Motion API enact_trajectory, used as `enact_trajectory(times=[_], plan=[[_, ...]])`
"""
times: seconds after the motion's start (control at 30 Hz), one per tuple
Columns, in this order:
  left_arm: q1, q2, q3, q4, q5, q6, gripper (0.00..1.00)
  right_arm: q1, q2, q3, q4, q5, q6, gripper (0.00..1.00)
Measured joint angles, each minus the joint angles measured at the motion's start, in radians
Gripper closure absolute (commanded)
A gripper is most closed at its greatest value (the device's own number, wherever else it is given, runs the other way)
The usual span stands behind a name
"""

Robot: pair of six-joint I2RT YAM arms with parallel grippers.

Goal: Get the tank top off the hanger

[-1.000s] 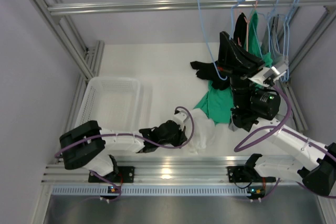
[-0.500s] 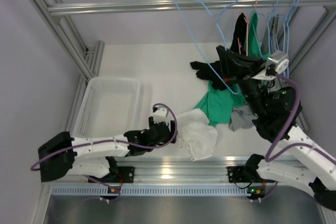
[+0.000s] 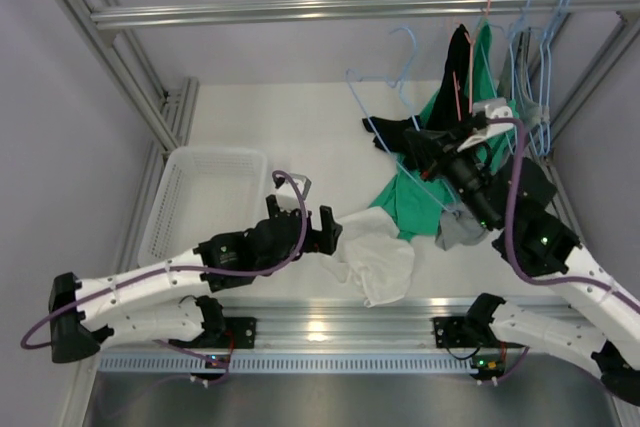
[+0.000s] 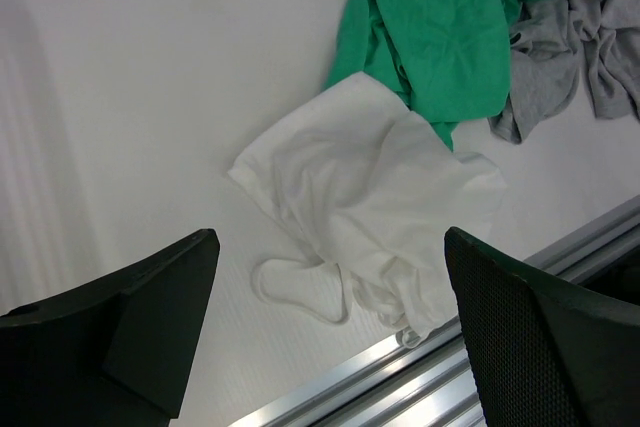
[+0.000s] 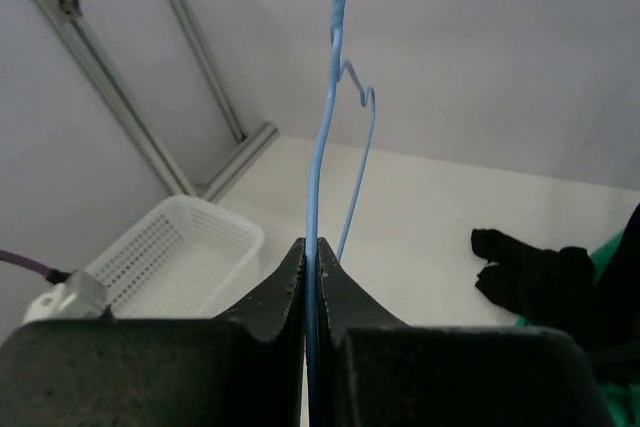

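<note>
1 white tank top lies crumpled on the table, off any hanger, close to the near edge and slightly right of centre. 1 strap loop lies flat beside it. Its far-right edge touches a green garment. A grey garment lies just right of that, and a black garment lies farther back.

Left gripper hovers above the tank top's left part, jaws spread wide, holding nothing. The left arm reaches low from its near-left base, extended rightward, wrist camera looking down.

Right gripper has its jaws pressed together on the wire of 1 light blue hanger. The hanger is bare and tilted up to the left, its hook below the rail. The right arm rises from the near-right base, elbow bent, forearm reaching far-left above the garment pile.

1 white basket sits at the left of the table. Several blue hangers, with green and black clothing, hang at the rail's right end.
</note>
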Motion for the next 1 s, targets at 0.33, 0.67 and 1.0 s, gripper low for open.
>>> enact_trajectory(times=[0.33,0.67,1.0], plan=[[0.000,-0.049,0.072,-0.131,-0.061,0.063,0.01,0.000,0.275,0.148,-0.014,0.202,-0.032,1.00],[0.000,-0.034,0.036,-0.156,-0.063,0.069,0.01,-0.009,0.311,0.221,0.019,0.271,-0.100,1.00],[0.000,0.023,0.051,-0.162,-0.010,0.084,0.01,-0.089,0.477,0.338,0.052,0.265,-0.122,1.00]])
